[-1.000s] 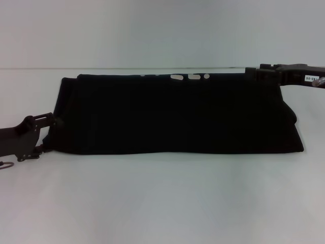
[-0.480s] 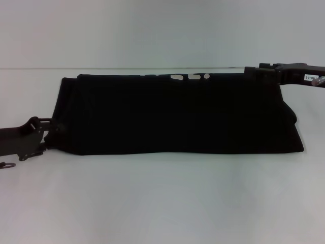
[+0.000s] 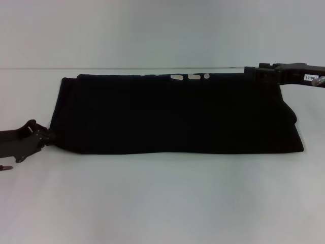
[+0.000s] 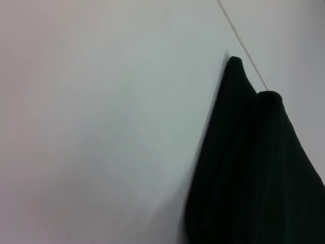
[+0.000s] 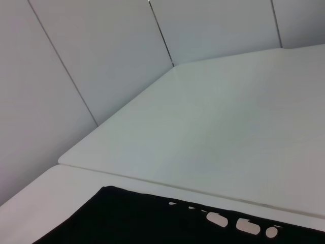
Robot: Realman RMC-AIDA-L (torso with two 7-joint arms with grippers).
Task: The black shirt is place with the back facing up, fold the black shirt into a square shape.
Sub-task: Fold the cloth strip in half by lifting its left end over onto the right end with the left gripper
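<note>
Black shirt (image 3: 172, 114) lies flat on the white tabletop (image 3: 162, 203), already folded into a long band that stretches from the left claw (image 3: 43, 136) across to the right claw (image 3: 254, 72). White lettering (image 3: 190, 77) peeks out along the band's far edge, partway back from the right claw toward the left. Judgement: the lengthwise folds look done; still left is at least 1 crosswise fold to bring the band down to a square.

Left claw sits low at the shirt's near corner on its own side, touching or just short of the cloth edge; it is closing, nearly pinched shut. Left wrist view shows only the 2 stacked cloth corners (image 4: 249, 168) and bare tabletop. Right claw rests at the shirt's far corner on its side, against the cloth; its grip state cannot be told.

Against 1 second ago: the left claw has dropped lower and nearly closed its fingers at the shirt corner. Right claw and shirt outline have not shifted.
</note>
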